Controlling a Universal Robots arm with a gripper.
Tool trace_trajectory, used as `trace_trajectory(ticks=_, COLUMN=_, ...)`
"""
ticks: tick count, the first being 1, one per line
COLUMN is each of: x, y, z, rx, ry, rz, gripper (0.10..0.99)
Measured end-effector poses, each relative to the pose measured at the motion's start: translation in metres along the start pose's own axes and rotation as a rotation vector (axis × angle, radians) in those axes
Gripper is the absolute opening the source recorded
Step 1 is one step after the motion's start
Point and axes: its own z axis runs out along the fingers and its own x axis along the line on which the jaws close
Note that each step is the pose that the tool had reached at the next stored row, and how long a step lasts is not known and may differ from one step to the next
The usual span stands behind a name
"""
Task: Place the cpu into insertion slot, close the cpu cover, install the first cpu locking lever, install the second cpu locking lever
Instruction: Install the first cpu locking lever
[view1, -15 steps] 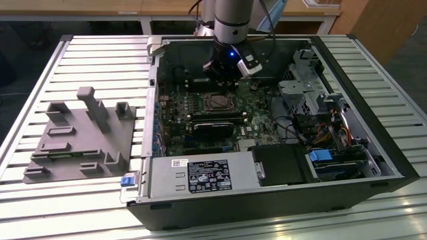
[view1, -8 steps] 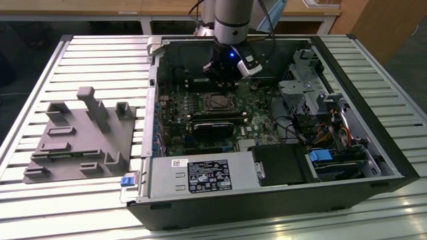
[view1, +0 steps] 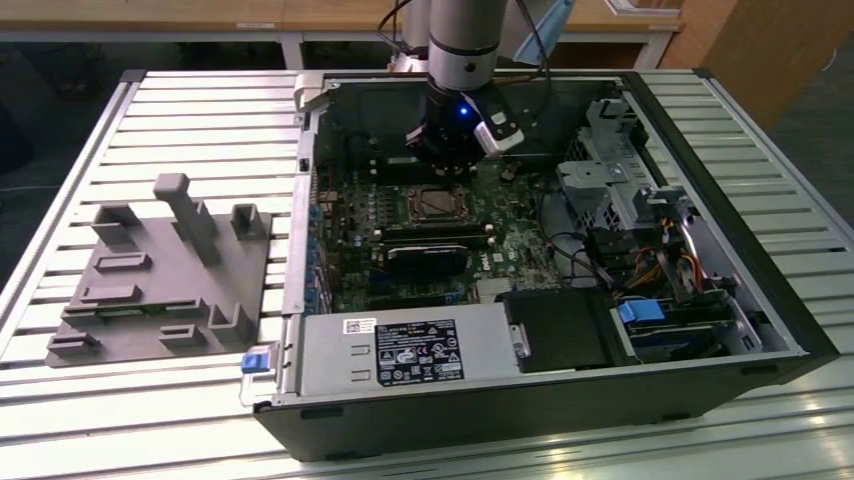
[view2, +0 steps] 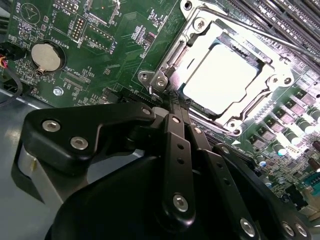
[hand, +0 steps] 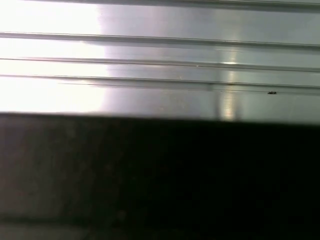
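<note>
- Grey, moulded plastic: a fixture block (view1: 160, 275) with upright posts lies on the slatted metal worktop (view1: 80, 400), well off to the exterior view's left of the open computer case (view1: 747, 300).
- Green circuit board next: the motherboard (view1: 400, 225) lies flat inside the case, and the second wrist view shows a round coin cell (view2: 47, 56) on it, well apart from the insertion slot.
- The gripper (view2: 176, 102) hangs just beside the insertion slot (view1: 434, 204), at the slot's near corner in the second wrist view. Its dark fingers (view2: 172, 135) are pressed together to a narrow tip, and nothing shows between them.
- The cpu (view2: 222, 80) sits in the insertion slot, its pale metal top lying flat and glaring under the light.
- The cpu cover (view2: 267, 82) appears folded down around the cpu as a silver frame, the chip showing through its window.
- Thin steel rods that look like the locking levers (view2: 280, 37) run along the far side of the insertion slot; whether either is latched I cannot tell.
- Handling, as a judgement: the levers should be stiff, springy and slick, best taken at their bent free ends; the chip is light but fragile, so it should be held only by its edges.
- A blue tab (view1: 643, 311) sits on the drive bay, at the exterior view's right of the insertion slot.
</note>
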Motion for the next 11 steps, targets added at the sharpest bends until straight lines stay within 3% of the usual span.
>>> trace_trajectory(ticks=11, x=0.0000, y=0.0004, z=0.0032, rx=0.000, ry=-0.0001, rz=0.000, gripper=0.106)
